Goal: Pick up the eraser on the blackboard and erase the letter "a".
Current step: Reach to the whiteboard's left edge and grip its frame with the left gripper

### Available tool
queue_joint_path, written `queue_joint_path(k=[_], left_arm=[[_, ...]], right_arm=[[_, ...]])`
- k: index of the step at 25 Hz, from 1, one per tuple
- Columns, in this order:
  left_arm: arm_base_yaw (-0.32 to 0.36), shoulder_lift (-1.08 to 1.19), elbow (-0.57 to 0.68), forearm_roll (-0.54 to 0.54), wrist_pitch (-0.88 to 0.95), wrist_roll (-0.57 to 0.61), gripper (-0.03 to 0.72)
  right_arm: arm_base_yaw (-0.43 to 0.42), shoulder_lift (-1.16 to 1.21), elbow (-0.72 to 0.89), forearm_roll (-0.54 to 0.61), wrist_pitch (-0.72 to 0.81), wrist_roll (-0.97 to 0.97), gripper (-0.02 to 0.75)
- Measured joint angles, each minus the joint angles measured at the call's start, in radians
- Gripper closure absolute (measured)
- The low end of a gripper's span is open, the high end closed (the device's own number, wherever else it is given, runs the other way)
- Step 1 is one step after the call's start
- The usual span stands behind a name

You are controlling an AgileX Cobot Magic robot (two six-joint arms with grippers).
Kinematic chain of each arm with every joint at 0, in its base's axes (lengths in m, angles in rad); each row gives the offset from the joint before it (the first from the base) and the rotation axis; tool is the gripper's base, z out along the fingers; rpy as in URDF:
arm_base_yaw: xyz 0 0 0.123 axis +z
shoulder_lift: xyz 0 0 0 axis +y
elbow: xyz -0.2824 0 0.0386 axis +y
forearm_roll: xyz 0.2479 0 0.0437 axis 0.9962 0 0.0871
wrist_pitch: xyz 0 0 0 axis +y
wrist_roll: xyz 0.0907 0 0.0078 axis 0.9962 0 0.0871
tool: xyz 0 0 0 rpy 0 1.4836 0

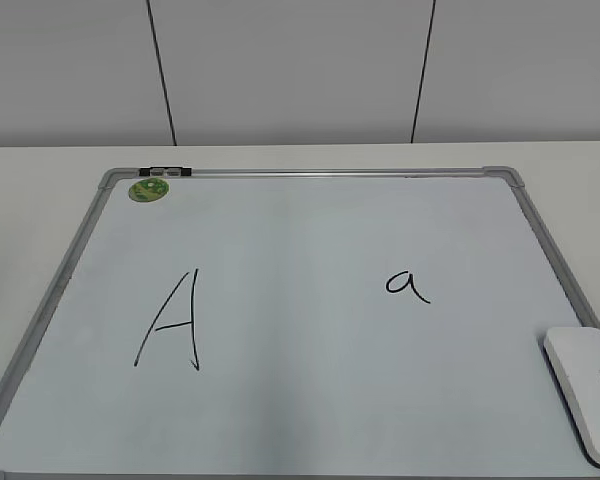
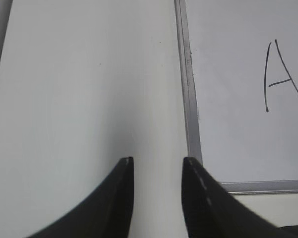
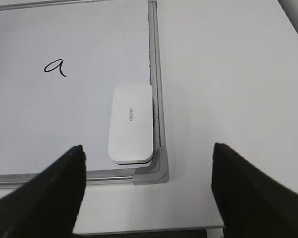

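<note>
White plastic: the eraser (image 3: 131,123) lay flat on the blackboard (image 1: 310,420), tucked in its near right corner, its long side touching the grey frame.
Board: it rested flat on a pale table (image 1: 40,190), grey frame all round.
Small letter: the letter "a" (image 1: 407,285) stood intact on the right half, apart from the eraser.
Large letter: a tall slanted "A" (image 1: 172,320) sat on the left half.
Magnet: a round green magnet (image 1: 148,189) stuck near the far left corner.
Left gripper (image 2: 158,163): jaws a little apart, empty, above the table beside the board's left frame.
Right gripper (image 3: 149,153): spread wide, holding nothing, over the corner with the eraser.
</note>
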Motion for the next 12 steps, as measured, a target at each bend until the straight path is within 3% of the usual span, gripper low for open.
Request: queue_joint_path(k=[12], left_arm=[[0.000,0.620,-0.309,-0.071,-0.008,-0.002,0.446]], right_arm=[[0.000,0.000,0.000,0.000,0.000,0.000,0.151]])
